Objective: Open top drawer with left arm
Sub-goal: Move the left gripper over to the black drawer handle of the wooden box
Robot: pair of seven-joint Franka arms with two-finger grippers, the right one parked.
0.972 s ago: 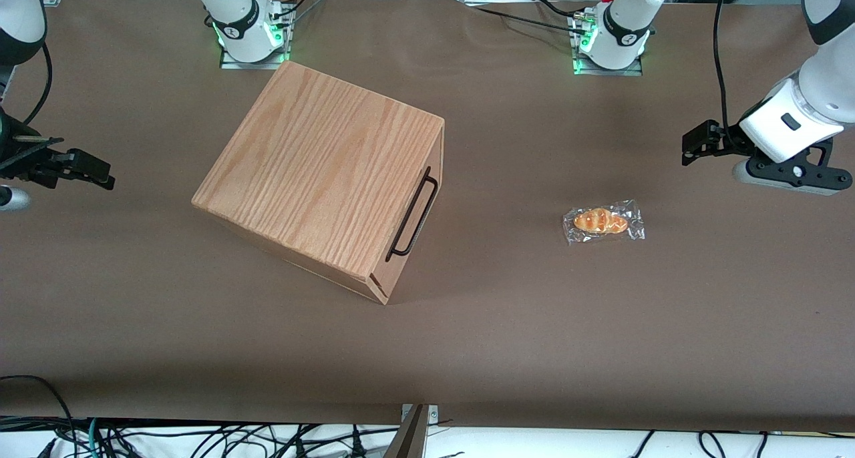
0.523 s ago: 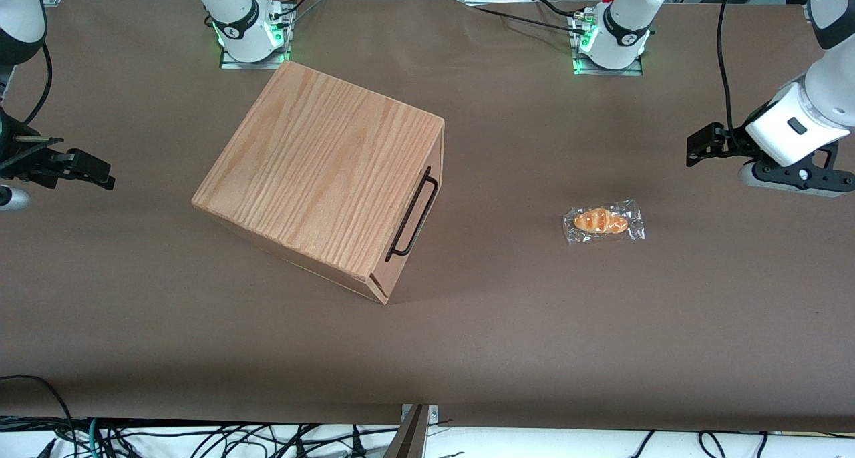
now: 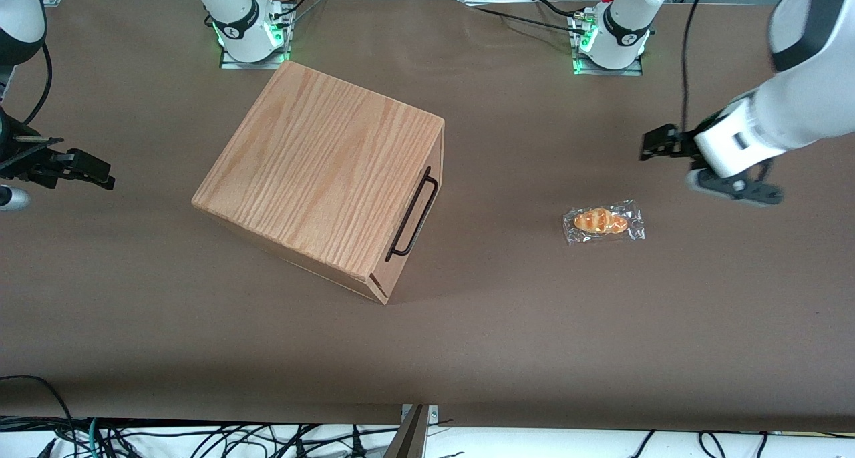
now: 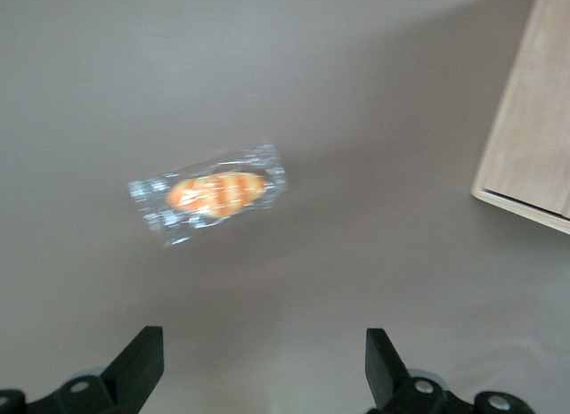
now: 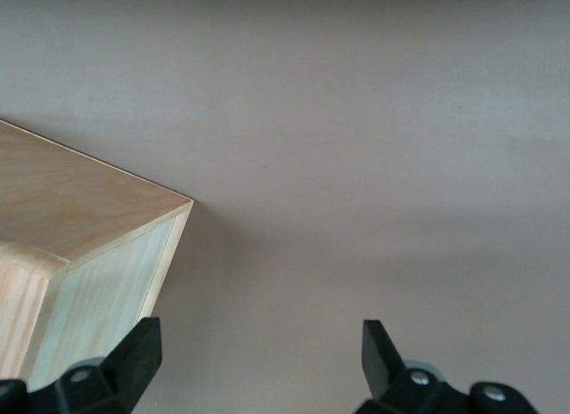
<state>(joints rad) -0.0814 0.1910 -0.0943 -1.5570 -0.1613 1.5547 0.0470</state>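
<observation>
Oak-grain wooden box (image 3: 320,177) sits turned at an angle on the brown paper-covered table (image 3: 507,324), toward the parked arm's end. Its top drawer (image 3: 419,212) reads as fully closed: the front panel is flush with the box, and the long thin black wire bar handle (image 3: 414,212) lies along it, facing the working arm's end of the table.

Glossy white left arm (image 3: 795,104) reaches in from the working arm's end. Its black-and-grey gripper (image 3: 658,143) hangs above the table, well apart from the handle. In the left wrist view the fingers (image 4: 142,361) are spread wide with nothing between them: released, empty.

A clear-wrapped orange bread roll (image 3: 603,221) lies on the table between gripper and box, near the gripper and a little nearer the front camera.

Judgement: approach stage, no contact with the drawer yet

Risks from here:
- a low path could snag or drag the roll's wrapper
- the box is angled, so fingers not lined up with the bar may straddle it crookedly or slip off
- a pull off the drawer's axis may slide the whole box, since nothing visibly holds it down
</observation>
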